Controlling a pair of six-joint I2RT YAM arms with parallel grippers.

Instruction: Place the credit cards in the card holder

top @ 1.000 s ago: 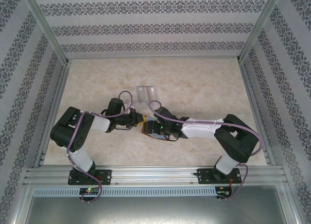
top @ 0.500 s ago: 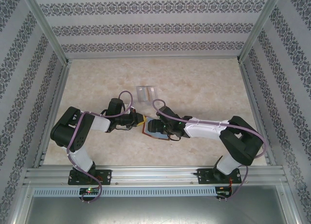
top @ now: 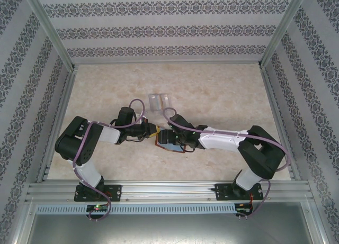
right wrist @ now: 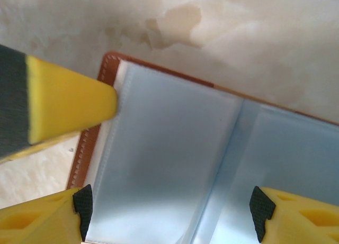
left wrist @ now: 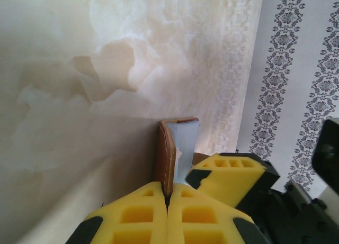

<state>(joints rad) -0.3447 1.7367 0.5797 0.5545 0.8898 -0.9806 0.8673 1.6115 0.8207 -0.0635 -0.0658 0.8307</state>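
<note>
Zero credit cards looked seated yet. L gripper (left wrist: 167, 195) was clamped on edge of reddish-brown leather-look folding card holder (left wrist: 168, 148); R gripper (right wrist: 169, 217) stood w/ fingers apart, holder's pale-blue clear sleeves (right wrist: 159, 164) directly below. Insertion prob. all left.

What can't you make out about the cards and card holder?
Top view: the right end effector covers most of the card holder.
Right wrist view: frame edges crop its sleeves; any credit cards inside are unclear.
Top view: the clear case is too small to see inside.

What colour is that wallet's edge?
The wallet edge is reddish-brown, clearest in the right wrist view.
</note>
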